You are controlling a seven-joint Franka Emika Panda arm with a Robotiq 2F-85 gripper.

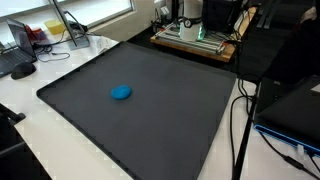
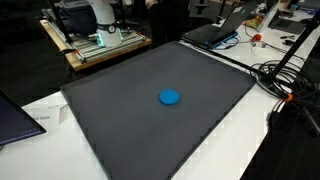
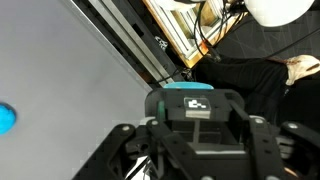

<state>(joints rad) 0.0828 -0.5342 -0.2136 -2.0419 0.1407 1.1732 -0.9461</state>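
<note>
Blue disc (image 1: 121,93) lies flat on the dark mat (image 1: 175,125).

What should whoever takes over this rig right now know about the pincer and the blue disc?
The pincer shows only in the wrist view, with its fingertips in frame, but open or shut cannot be told. A blue-edged thing seems held in it.
The blue disc lies flat near the middle of the dark mat, apart from the pincer, at the left edge of the wrist view.
Done: nothing; the disc is untouched.
Left: the reach to the disc and the grip on it.
</note>
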